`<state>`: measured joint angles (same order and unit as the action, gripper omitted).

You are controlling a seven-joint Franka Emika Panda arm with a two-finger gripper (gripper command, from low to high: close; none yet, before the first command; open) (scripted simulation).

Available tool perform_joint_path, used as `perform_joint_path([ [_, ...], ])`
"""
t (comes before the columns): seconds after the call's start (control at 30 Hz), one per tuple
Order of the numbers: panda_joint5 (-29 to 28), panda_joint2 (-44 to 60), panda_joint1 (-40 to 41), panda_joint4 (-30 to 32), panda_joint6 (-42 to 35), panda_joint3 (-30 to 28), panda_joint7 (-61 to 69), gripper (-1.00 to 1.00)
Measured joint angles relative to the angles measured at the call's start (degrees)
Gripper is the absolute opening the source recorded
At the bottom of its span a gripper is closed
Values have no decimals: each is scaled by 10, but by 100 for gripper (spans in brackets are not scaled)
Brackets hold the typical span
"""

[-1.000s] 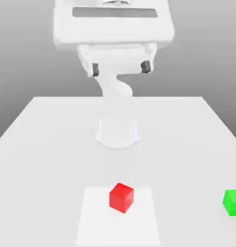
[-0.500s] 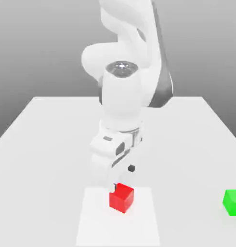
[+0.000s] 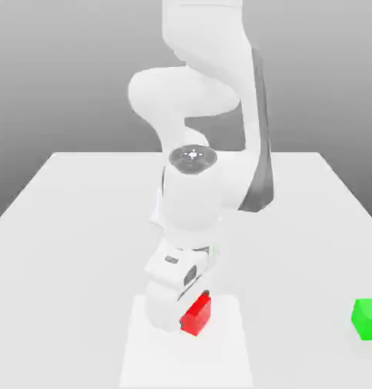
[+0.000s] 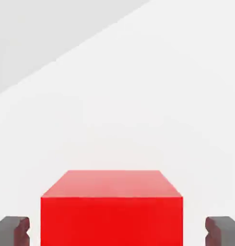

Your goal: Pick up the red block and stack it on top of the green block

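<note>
The red block point(image 3: 198, 315) is a small cube of bright, even red with plain, smooth faces and no markings. In the exterior view it sits toward the near edge of the white surface point(image 3: 83, 213), on a slightly paler rectangular patch point(image 3: 219, 357). Only its side toward the exterior view's right shows there, because the white hand point(image 3: 178, 304) stands low in front of the rest. The arm point(image 3: 197, 114) bends down over it from the back of the surface.

In the hand view the red block point(image 4: 112, 211) is seen close up. Its top face is a deeper, saturated red and its visible side face a lighter, flatter red, with crisp, straight edges. It rests flat on the surface, squarely between the two dark grey finger pads point(image 4: 13, 229). One pad stands off each side of the cube, and a strip of white surface shows between each pad and the nearest red face. The hand therefore brackets the block with its fingers apart and not pressing on it.

The green block point(image 3: 367, 319) is a cube of much the same size, bright green with plain faces. It lies on the same surface at the far edge of the exterior view's right, well apart from the red block and the hand and about as near the front edge.
</note>
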<state>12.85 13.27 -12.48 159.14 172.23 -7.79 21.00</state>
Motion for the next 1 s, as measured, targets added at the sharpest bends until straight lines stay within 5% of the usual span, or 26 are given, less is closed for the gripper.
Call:
perform_joint_path([
  [0.13, 1, 3, 3, 0, 1, 3, 1, -100],
  [0.63, -134, -139, -21, 20, -116, -55, -96, -100],
  [0.8, -155, -123, 4, -38, -158, 23, -57, -100],
  [1.0, -159, -78, -149, -139, -215, 120, 30, -100],
])
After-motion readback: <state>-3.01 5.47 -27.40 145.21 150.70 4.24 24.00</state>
